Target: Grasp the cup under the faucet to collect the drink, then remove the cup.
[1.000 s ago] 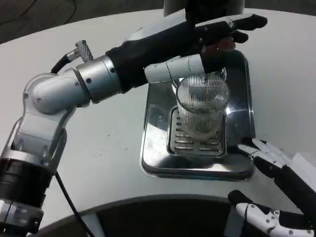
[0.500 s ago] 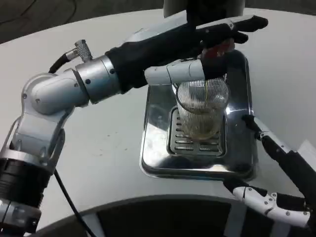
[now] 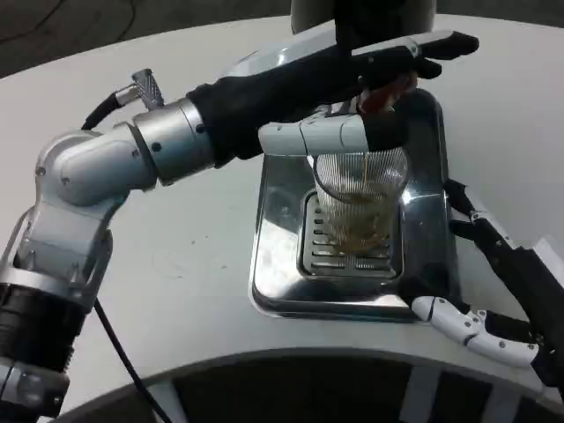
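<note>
A clear ribbed cup (image 3: 359, 198) stands upright on the grate of the steel drip tray (image 3: 282, 264), under the faucet (image 3: 366, 18). A thin amber stream falls into it and amber drink lies in its bottom. My left hand (image 3: 352, 84) reaches across from the left. Its fingers lie stretched over the red faucet lever (image 3: 388, 88) and press it, and its thumb lies across just above the cup's rim. My right hand (image 3: 485, 273) is at the tray's right edge with fingers spread, holding nothing, a short way from the cup.
The dispenser body rises at the top of the picture behind the tray. White tabletop (image 3: 176, 264) spreads left of the tray. The table's curved front edge (image 3: 264, 357) runs just below the tray.
My right hand has moved up and in along the tray's right side, toward the cup. The stream has started and the drink in the cup has risen. My left hand stays on the lever.
</note>
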